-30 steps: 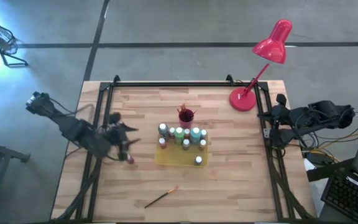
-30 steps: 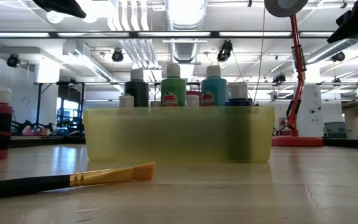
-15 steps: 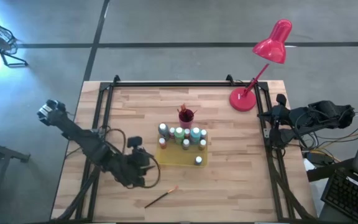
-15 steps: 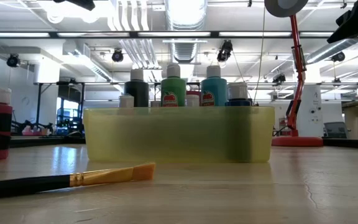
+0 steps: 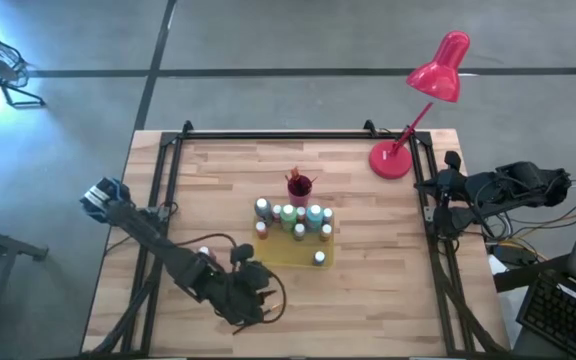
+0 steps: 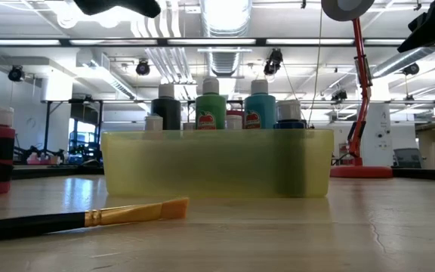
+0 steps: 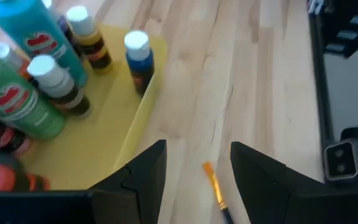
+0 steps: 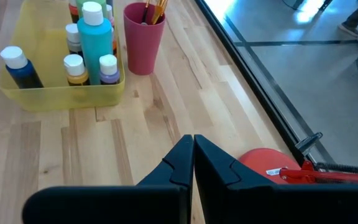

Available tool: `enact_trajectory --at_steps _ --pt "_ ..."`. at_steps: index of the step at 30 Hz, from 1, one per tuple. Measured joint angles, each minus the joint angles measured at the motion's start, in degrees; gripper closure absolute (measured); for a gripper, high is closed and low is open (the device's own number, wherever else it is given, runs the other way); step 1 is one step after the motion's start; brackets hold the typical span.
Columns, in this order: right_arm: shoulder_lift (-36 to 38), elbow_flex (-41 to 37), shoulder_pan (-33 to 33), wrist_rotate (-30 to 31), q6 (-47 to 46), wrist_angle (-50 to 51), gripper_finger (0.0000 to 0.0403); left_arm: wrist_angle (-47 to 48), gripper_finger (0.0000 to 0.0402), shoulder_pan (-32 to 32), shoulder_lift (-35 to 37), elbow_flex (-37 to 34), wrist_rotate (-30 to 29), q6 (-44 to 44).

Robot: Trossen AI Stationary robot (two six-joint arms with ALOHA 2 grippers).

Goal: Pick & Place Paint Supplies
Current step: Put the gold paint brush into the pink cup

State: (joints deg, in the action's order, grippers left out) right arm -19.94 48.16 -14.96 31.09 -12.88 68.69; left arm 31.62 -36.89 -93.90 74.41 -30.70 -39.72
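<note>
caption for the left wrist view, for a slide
Open left gripper above a loose brush on the table, beside the yellow tray of paint bottles.

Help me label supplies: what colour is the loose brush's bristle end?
Orange, on the loose brush; clearest in the low view.

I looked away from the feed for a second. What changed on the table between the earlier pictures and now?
The left gripper swung from beside the pink bottle at the table's left toward the front, and now hovers open over the loose brush, which it has not taken. The pink bottle stands free. The yellow tray, its bottles, the magenta cup and the shut right gripper stayed as they were.
</note>
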Motion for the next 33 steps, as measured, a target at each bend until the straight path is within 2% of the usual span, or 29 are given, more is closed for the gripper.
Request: enact_trajectory --at_steps 11,20,24,33 --pt "0.0 0.0 0.0 0.0 0.0 0.0 0.0394 -10.7 0.0217 0.1 -6.3 -1.8 0.1 0.9" --pt "0.0 0.0 0.0 0.0 0.0 0.0 0.0394 -13.1 0.0217 0.1 -11.7 -3.5 1.1 -1.1" --pt "0.0 0.0 0.0 0.0 0.0 0.0 0.0394 -14.2 0.0218 0.1 -13.9 -4.7 3.4 -1.3" --pt "0.0 0.0 0.0 0.0 0.0 0.0 0.0394 -21.6 0.0218 0.3 -14.7 -8.9 5.7 2.5"
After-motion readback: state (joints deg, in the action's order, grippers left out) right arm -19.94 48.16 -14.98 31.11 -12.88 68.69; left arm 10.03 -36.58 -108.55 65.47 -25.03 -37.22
